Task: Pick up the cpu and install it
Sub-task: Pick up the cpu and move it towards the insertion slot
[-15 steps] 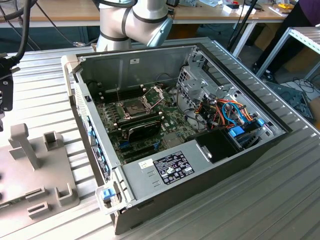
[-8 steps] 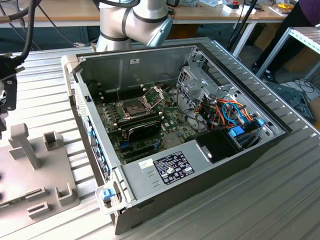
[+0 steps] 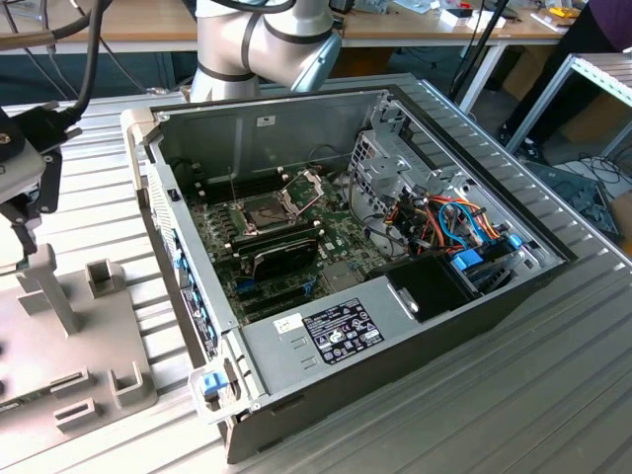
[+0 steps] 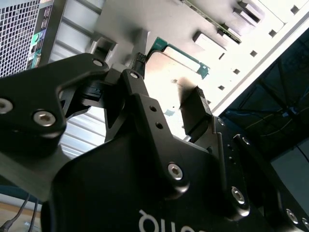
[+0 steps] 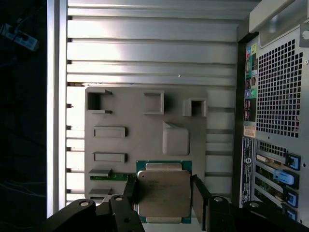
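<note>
- Gripper (image 5: 163, 192) is being shown in the first wrist view with its two black fingers (image 5: 131, 189) drawn in against opposite edges of the cpu (image 5: 164, 195), so the chip is being clamped between them.
- The cpu is being held flat, with its silvery-grey metal top being turned toward that camera and a thin green border being left showing around it.
- In the second wrist view, the cpu's green edge (image 4: 179, 52) is being seen between the fingertips from low behind the gripper body.
- A grey fixture plate (image 5: 125, 145) is being seen beneath the cpu. Square pockets and oblong slots are being shown across it, and a green strip (image 5: 115, 177) is lying in one slot just beside a finger.
- In the exterior view, the gripper (image 3: 22, 212) is being held above this plate at the exterior view's left, well apart from the open computer case (image 3: 247, 138).
- Both plate and case are being carried by a slatted aluminium table (image 3: 513, 395).
- Inside the case, a green motherboard (image 3: 219, 237) is being shown with a dark square socket (image 3: 265, 211). The socket's hinged metal frame (image 3: 306, 183) is being held raised.
- A black oblong module (image 3: 286, 259) is lying just beside the socket.
- The robot arm (image 3: 267, 39) is being seen behind the case.
</note>
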`<state>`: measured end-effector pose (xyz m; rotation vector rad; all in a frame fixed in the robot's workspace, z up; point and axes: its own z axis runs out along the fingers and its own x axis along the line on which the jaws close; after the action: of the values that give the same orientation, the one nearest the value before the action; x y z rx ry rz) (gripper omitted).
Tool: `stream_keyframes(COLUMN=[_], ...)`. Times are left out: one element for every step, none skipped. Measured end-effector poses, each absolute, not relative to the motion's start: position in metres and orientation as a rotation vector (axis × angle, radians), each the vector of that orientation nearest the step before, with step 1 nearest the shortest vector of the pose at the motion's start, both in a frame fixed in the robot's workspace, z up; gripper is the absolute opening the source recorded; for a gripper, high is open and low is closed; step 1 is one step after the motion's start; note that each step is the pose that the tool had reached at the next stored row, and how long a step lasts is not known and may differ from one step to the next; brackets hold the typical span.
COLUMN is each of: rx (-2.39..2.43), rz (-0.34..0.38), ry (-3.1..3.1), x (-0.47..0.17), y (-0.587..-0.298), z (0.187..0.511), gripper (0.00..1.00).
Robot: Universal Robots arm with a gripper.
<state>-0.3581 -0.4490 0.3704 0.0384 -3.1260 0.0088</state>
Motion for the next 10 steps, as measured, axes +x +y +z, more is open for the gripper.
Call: stream_keyframes(rx=[0.038,0.038,0.038,0.038,0.038,0.038,0.038,0.038,0.038,0.038], rz=[0.009,0.009,0.009,0.009,0.009,0.009,0.009,0.009,0.009,0.009], ry=[-3.126,-3.126,-3.126,-3.126,-3.126,-3.126,-3.126,-3.126,-3.126,-3.126], x=[-0.3575,-0.3575,-0.3575,-0.3575,-0.3574,-0.3574,-0.3574,-0.3574,-0.3574,-0.3573], y=[-0.4490,-0.4490,-0.4490,-0.4490,-0.4490,-0.4490,-0.4490,-0.4490,-0.4490,-0.4490], z=[0.3704,0.3704,0.3704,0.3704,0.3704,0.3704,0.3704,0.3704,0.3704,0.3707], gripper=[0.55,0.55,0.55,0.55,0.55,0.55,0.55,0.55,0.55,0.55])
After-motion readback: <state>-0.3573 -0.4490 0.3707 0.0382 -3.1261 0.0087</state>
